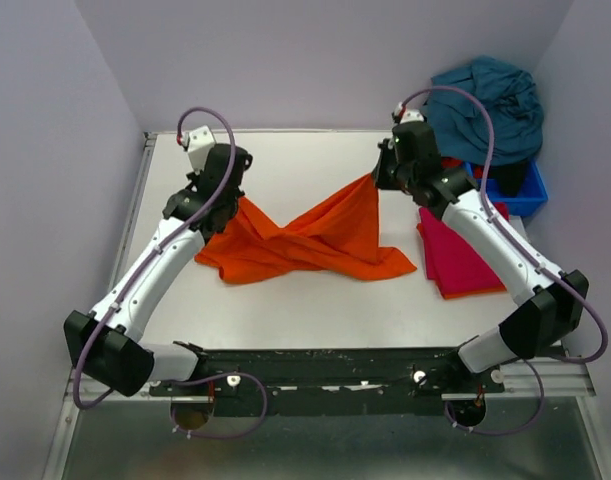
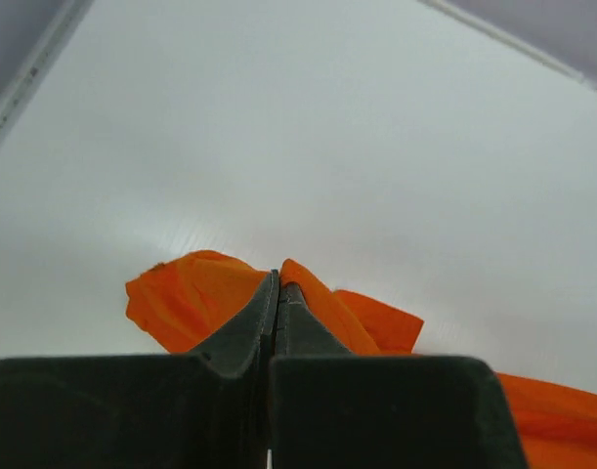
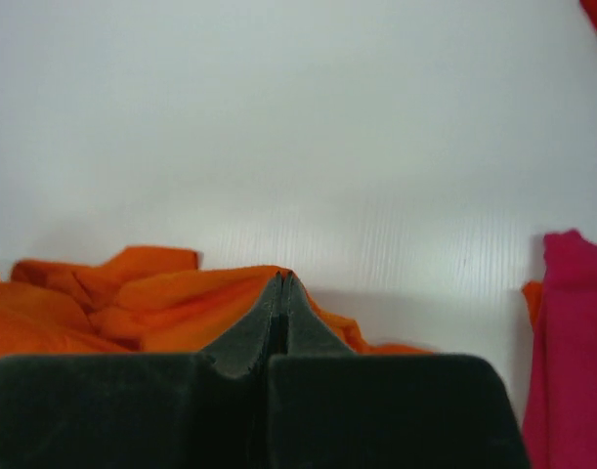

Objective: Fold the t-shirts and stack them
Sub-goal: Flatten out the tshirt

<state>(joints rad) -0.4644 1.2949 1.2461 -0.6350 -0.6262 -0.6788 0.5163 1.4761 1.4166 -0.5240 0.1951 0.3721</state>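
Overhead view, left to right.

- Left gripper [image 1: 221,206], centre left of frame: jaws pressed together, pinching an edge of the orange t-shirt [image 1: 315,240]. The left wrist view shows orange cloth bunched on both sides of the tips.
- Orange t-shirt: spread and twisted across the middle of the white tabletop [image 1: 305,160]. Its right corner is drawn up to a peak.
- Right gripper [image 1: 376,181], upper right of centre: jaws closed on that raised corner.
- Magenta t-shirt [image 1: 460,262]: lies folded flat at right of frame, partly under the right arm.
- Teal t-shirt [image 1: 490,110]: heaped at upper right, over a blue plastic bin [image 1: 520,195].
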